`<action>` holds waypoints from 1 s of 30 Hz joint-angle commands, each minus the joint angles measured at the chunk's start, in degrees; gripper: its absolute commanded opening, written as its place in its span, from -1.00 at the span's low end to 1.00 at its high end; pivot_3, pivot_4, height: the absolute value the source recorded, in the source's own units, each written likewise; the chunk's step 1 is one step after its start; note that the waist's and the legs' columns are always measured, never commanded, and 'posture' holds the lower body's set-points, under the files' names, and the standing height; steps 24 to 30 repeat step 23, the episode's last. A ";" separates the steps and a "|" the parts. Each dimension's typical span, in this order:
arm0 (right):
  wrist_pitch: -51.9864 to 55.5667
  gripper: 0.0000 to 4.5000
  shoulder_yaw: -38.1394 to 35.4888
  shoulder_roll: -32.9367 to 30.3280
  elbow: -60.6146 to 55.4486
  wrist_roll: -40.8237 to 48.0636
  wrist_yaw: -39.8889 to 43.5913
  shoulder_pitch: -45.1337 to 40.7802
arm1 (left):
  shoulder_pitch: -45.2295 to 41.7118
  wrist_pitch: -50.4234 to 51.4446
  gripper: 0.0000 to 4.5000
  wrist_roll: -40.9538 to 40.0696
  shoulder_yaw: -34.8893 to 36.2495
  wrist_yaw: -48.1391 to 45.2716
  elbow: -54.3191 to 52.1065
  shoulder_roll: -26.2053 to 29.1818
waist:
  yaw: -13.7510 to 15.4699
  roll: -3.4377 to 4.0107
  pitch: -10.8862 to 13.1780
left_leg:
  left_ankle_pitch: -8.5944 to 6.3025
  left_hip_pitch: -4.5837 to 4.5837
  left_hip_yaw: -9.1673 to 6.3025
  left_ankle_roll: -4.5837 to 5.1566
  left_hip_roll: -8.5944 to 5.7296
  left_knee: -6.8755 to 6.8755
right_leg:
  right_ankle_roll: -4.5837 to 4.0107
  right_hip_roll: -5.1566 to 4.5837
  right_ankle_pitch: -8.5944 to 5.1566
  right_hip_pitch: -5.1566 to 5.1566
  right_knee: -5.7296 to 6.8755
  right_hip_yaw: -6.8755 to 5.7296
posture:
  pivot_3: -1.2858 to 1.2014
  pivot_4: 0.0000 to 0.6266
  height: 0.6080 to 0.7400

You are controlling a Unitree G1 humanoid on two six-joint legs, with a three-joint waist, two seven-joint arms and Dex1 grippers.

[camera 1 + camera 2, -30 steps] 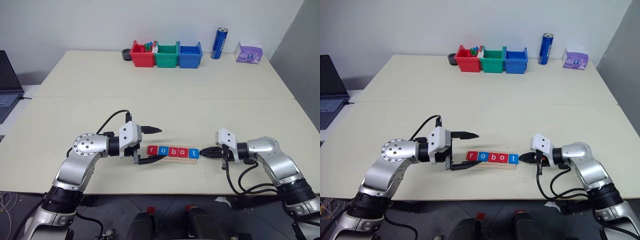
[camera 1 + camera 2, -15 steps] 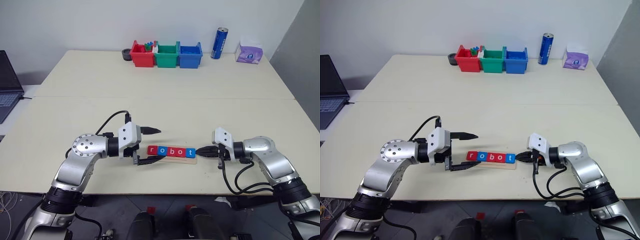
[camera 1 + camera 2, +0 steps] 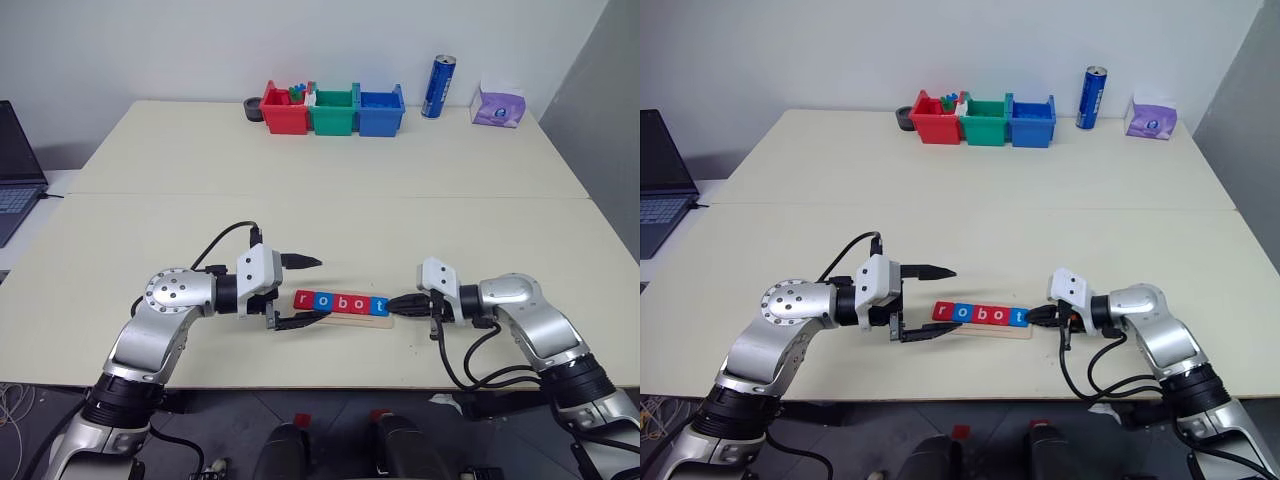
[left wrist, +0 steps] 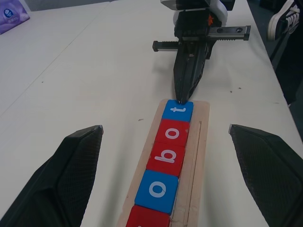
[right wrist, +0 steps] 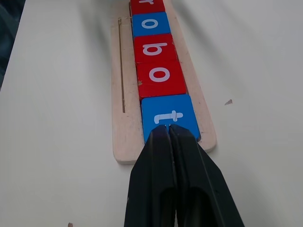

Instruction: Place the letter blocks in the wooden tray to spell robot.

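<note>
Cream table [image 3: 330, 215] against a white wall; row of tiles in place, both arms low at the near edge.

Wooden tray [image 3: 345, 318] lay flat near the front of the table, between the two grippers. Five letter blocks [image 3: 340, 303] sat in it edge to edge, reading r, o, b, o, t: red, blue, red, red, blue. Right gripper [image 5: 169, 135] had its fingers pressed together, the tip touching the outer edge of the blue t block [image 4: 177, 111]. Left gripper [image 3: 304, 290] stood wide, one finger lying along the tray's near side by the r end, the other raised clear behind it; nothing between them. At the far edge stood red, green and blue bins [image 3: 334, 110], a blue can [image 3: 438, 87] and a tissue pack [image 3: 498, 104]. Laptop [image 3: 15, 160] off to the left.
</note>
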 commanded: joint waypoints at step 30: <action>16.30 0.99 -4.25 -11.07 -19.29 9.60 0.54 2.79 | 11.64 8.69 1.00 -3.21 11.93 -0.33 -3.71 14.28 | -0.05 0.00 0.01 | 0.00 -0.01 0.03 0.00 0.07 -0.02 | 0.19 -0.06 -0.13 -0.03 -0.04 -0.01 | 0.03 -0.52 1.00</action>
